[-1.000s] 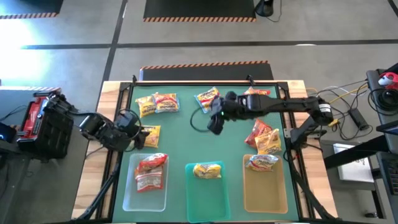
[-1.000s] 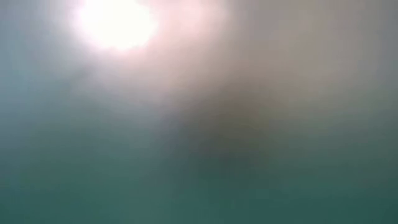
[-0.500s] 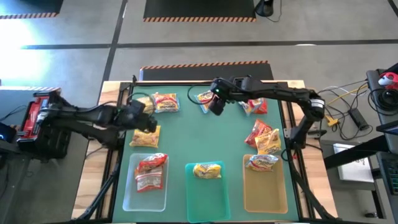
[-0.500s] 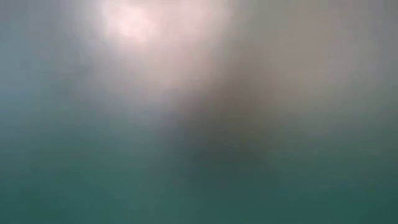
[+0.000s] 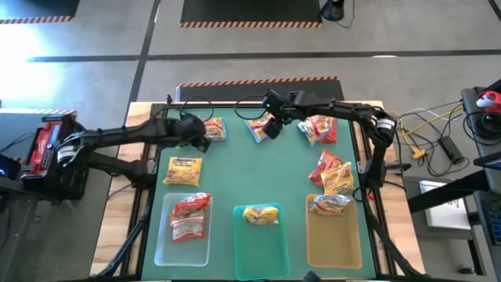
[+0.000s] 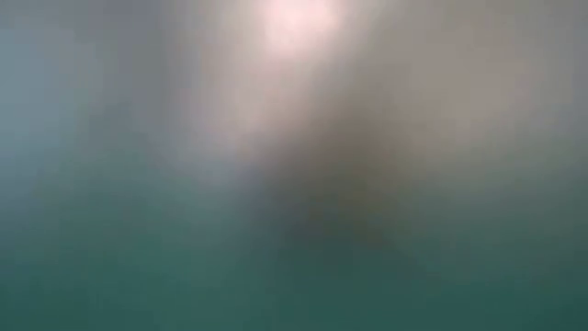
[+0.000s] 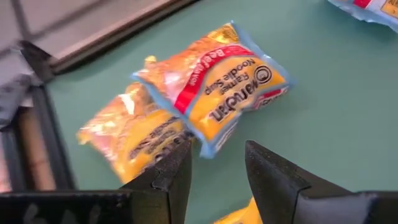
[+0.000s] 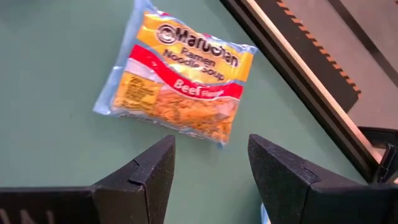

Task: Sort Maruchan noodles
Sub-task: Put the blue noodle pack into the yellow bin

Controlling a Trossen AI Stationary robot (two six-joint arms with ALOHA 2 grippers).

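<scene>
While both grippers hang spread over the far end of the green mat, the left gripper (image 7: 214,168) nears two overlapping yellow packets (image 7: 214,93); the right gripper (image 8: 208,165) faces a Beef packet (image 8: 180,78). Best pinch one packet only.

trays (image 5: 182,249) along the near edge, two packets in the left one, one in each of the others | loose packets (image 5: 329,168) behind, far side and right

Even overhead light; low view fully blurred w/ top glare.
</scene>
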